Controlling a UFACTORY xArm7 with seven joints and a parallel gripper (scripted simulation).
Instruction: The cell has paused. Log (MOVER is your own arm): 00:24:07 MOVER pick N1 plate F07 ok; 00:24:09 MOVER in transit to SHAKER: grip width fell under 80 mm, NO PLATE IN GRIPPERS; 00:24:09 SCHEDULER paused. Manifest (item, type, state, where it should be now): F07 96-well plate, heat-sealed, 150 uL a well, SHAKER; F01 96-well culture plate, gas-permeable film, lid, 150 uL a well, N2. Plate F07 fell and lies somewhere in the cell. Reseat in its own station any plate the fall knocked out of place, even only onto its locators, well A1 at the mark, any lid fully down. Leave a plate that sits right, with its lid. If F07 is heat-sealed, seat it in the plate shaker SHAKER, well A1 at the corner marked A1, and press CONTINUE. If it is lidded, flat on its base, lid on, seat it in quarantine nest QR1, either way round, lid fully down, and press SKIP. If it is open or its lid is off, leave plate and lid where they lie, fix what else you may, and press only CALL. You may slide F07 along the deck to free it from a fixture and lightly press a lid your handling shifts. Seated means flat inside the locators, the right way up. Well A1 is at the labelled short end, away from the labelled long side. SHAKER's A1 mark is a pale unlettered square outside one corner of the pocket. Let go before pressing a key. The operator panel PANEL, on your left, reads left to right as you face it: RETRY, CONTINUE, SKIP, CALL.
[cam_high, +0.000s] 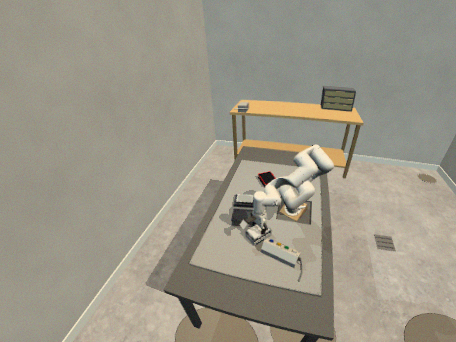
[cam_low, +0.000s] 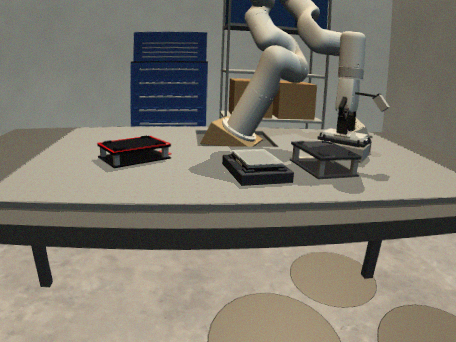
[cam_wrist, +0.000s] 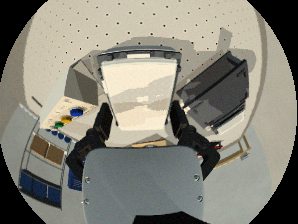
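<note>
Hanging straight down at the far right of the table (cam_low: 150, 192), the gripper (cam_low: 345, 125) sits with its fingers spread wide on either side of a pale-topped plate (cam_wrist: 141, 90). Fingers are apart, not clamped; the plate lies between them, a dark finger (cam_wrist: 100, 129) along each long side. From the wrist view I cannot tell whether the pads touch the plate's sides.

Plate position: it rests in a low pale fixture (cam_low: 362, 140) directly under the gripper, behind the raised black nest (cam_low: 325, 157) as seen from the exterior view. Whether it sits fully flat inside the locators cannot be judged from any view.

Other stations, exterior view:
- Black nest on short legs, just in front of the gripper, dark top surface.
- Second low black nest (cam_low: 257, 170) left of it, holding a plate with a pale grey top (cam_low: 257, 156), lying level.
- Red-rimmed nest (cam_low: 134, 150) well apart at the left of the table, dark inside.

Operator panel (cam_high: 281, 251): long white box with coloured keys, near the gripper in the top view; also visible at the left edge of the wrist view (cam_wrist: 67, 119). The gripper is not touching it.

Arm base (cam_low: 227, 134) sits on a tan wedge at mid-table.
</note>
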